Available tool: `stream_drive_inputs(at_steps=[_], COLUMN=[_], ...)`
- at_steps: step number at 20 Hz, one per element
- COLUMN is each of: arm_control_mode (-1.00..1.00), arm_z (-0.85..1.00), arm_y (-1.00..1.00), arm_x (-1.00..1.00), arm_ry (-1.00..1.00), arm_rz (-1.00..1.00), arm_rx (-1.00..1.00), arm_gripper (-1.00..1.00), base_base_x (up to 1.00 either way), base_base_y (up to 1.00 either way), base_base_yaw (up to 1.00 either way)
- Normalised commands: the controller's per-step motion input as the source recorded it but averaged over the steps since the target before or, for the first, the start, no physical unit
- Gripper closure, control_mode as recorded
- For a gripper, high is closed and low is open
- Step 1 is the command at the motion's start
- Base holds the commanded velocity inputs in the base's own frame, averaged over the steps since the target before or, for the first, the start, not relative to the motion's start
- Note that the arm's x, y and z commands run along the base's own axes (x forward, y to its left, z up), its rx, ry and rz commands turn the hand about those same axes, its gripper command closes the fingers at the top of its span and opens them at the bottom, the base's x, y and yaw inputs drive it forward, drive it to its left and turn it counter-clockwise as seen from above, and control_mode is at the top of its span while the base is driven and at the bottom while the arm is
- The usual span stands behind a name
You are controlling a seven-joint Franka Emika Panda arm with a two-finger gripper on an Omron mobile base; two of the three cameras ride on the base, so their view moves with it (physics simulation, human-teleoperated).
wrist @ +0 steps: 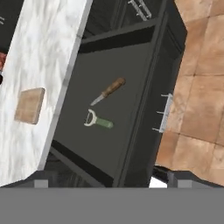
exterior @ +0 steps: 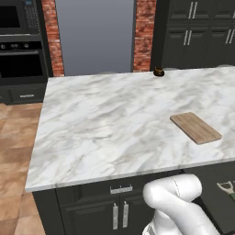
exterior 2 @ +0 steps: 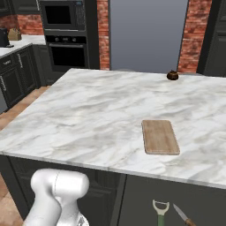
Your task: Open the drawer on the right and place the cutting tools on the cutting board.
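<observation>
open drawer, peeler, knife, board bare

One peeler; one knife; one board

No legible text or labels

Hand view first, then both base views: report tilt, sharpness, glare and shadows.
Hand view: rolled, so the counter runs up the left; peeler and knife in the open drawer look soft but readable. Left base view: even light, no glare on the marble, no strong shadow beside the board. Right base view: the same flat light; both tools cut off at the bottom edge.
</observation>
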Motion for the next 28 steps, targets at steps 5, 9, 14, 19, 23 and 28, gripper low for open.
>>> stream_drive_inputs(at_steps=[5, 9, 14, 19, 23, 28], arm_control_mode=[-1.00, -1.00, -1.00, -1.00, -1.00, -1.00], arm_z=[0.81, 0.79, 0.63, 0.17, -0.02, -0.02], arm_y=[1.00, 1.00, 1.00, 0.65, 0.00, 0.00], arm_x=[0.33, 0.51, 0.62, 0.29, 0.07, 0.50], arm_ry=[0.19, 0.23, 0.25, 0.15, 0.00, 0.15], arm_rz=[0.00, 0.00, -0.01, -0.01, 0.01, 0.20], arm_rx=[-0.29, -0.31, -0.41, -0.29, 0.00, 0.00], arm_gripper=[-1.00, -1.00, -1.00, -1.00, -1.00, -1.00], base_base_x=[0.00, 0.00, 0.00, 0.00, 0.00, 0.00], base_base_y=[0.00, 0.00, 0.00, 0.00, 0.00, 0.00], base_base_yaw=[0.00, 0.00, 0.00, 0.00, 0.00, 0.00])
